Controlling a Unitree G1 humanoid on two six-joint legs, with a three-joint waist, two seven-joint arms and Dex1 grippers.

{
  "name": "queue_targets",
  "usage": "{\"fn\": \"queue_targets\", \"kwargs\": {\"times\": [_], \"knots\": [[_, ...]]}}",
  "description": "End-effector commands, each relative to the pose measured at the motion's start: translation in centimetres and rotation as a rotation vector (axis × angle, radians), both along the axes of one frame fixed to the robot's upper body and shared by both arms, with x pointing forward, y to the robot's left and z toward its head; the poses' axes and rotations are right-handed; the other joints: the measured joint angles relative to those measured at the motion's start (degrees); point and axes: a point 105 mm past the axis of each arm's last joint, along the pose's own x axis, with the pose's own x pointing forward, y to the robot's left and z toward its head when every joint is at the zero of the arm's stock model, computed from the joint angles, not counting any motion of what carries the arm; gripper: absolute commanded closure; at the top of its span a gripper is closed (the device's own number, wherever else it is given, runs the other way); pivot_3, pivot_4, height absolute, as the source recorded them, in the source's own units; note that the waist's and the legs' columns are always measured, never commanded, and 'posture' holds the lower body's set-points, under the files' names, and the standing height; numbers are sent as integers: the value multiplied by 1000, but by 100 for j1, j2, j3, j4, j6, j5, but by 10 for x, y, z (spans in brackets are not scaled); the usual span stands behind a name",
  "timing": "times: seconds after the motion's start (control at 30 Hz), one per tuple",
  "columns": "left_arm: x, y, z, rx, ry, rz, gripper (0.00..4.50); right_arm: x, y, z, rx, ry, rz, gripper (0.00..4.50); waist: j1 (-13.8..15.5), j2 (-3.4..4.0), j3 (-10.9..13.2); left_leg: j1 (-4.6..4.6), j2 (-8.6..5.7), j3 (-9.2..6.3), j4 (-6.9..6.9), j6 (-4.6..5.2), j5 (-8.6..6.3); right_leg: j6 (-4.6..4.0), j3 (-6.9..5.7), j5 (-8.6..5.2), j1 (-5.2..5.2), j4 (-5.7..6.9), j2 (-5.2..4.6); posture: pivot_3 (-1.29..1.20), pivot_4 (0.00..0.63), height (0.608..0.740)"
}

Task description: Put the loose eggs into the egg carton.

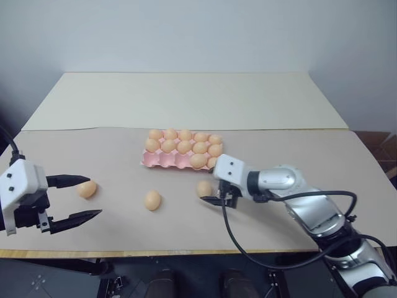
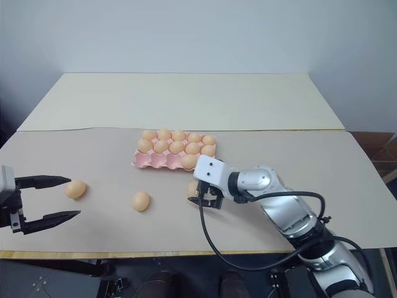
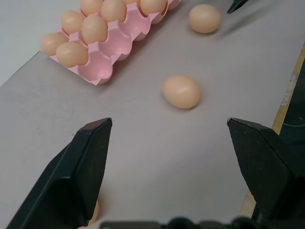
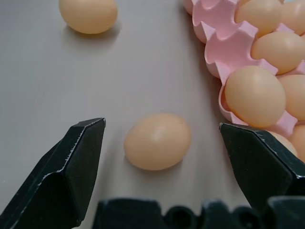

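Left gripper [image 1: 84, 198]: lower left, spread, empty.
Loose eggs: left egg [image 1: 87, 189], middle egg [image 1: 152, 200], right egg [image 1: 204, 188].
Egg carton [image 1: 162, 160]: centre, mostly filled.
Right gripper [image 4: 162, 157]: spread around the right egg.
Left: three to place.

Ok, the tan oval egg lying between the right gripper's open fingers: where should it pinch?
Pinch the tan oval egg across its narrower middle, coming down from above. It lies on its side on the beige table, with the right gripper open and straddling it, clear of the pink moulded egg tray.

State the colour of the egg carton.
Pink; the egg carton shows best in the right wrist view.
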Motion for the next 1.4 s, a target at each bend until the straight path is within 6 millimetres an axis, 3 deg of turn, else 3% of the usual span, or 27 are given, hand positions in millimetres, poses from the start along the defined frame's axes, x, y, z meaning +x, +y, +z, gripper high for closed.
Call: {"fn": "queue_targets", "kwargs": {"times": [0.03,0.53,0.63,0.77,0.87,1.0,1.23,1.4], "knots": [[0,-2,6,26,-32,-6,286,4,2,-1,-19,-35,-21,45,4,0,0,0,0,-1,0,0,0,0,-1,0,0,-1,0,0,150,740],[-1,1,3,35,-26,4,286,11,8,-29,-59,-8,-63,45,-7,-1,0,-1,0,0,0,0,0,0,-2,0,0,-1,1,0,150,740],[-2,2,3,37,-27,8,286,12,9,-27,-43,-7,-63,620,-7,-1,0,0,0,0,0,0,0,0,-2,0,0,0,1,0,150,740],[-2,3,3,39,-29,11,286,13,8,-27,-48,-13,-67,1913,-8,-1,0,0,0,0,0,0,0,0,-2,0,0,0,1,0,150,740],[-2,3,3,40,-30,12,286,14,8,-25,-52,-41,-72,2064,-8,-1,0,0,0,0,0,0,0,0,-2,0,0,-1,0,0,150,740],[-3,6,0,47,-16,23,286,14,12,-7,-28,-97,-47,2064,-8,-1,0,0,0,0,0,0,0,0,-2,0,0,0,1,0,150,740],[-7,13,-10,71,32,53,286,32,45,48,95,-252,-10,2064,-87,0,0,2,5,-3,-3,0,0,0,-1,0,-3,4,6,0,150,740],[-8,11,-11,68,28,49,286,57,67,55,94,-323,-30,2064,-126,-3,-2,1,-1,-3,-3,-1,1,0,-6,0,-1,2,-2,0,150,740]]}}
